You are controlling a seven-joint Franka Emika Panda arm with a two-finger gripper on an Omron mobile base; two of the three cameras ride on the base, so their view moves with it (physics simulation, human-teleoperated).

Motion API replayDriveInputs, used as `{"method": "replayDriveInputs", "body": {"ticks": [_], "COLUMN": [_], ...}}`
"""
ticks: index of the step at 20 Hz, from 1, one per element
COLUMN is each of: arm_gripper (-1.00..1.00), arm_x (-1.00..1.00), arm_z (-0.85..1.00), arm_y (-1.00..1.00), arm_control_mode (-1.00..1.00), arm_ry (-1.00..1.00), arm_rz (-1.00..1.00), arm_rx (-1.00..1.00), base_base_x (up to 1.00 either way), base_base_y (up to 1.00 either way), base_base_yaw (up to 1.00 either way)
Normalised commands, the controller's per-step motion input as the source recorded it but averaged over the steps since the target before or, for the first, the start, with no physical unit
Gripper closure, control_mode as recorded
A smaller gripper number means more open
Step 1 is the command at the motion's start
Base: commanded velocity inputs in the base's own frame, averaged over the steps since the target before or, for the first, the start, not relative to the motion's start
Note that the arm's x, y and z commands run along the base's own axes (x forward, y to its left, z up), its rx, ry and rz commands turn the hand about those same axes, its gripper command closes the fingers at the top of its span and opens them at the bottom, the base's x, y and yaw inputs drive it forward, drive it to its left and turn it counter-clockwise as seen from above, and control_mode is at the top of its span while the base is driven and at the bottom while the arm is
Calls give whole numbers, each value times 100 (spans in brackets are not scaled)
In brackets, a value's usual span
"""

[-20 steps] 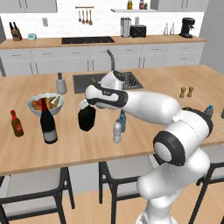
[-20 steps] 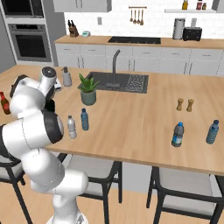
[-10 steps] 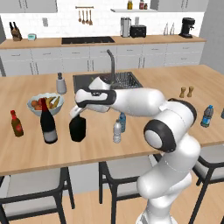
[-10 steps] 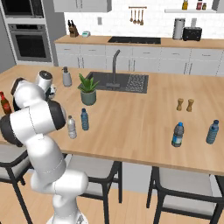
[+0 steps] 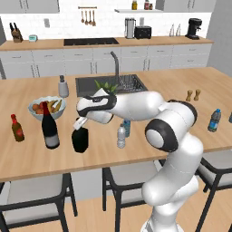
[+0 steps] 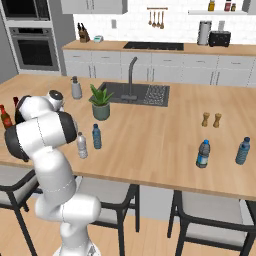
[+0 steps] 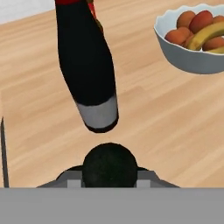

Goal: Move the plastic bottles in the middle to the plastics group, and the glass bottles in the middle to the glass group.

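Upright on the counter, long axis vertical and neck uppermost: squat black bottle, just beside the wine bottle, near the sauce bottle. Clamped at the neck by the closed gripper. Judged as placement into the glass group; next, release and straight lift clear.

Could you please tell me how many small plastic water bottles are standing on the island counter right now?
4: a clear bottle and a blue bottle stand side by side mid-counter, and two blue bottles stand apart near the right end. The arm may hide others.
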Motion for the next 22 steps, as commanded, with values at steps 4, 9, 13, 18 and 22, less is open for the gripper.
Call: {"method": "replayDriveInputs", "body": {"ticks": [4,9,13,18,22], "arm_gripper": [100,100,100,100,100], "arm_x": [14,4,12,0,5], "arm_z": [-29,1,0,0,0], "arm_y": [11,14,20,9,3], "arm_control_mode": [-100,-100,-100,-100,-100], "arm_ry": [0,0,-7,-14,-1], "arm_rz": [5,4,9,8,8], "arm_rx": [0,0,0,0,0], "base_base_x": [0,0,0,0,0], "base_base_y": [0,0,0,0,0], "base_base_yaw": [0,0,0,0,0]}}
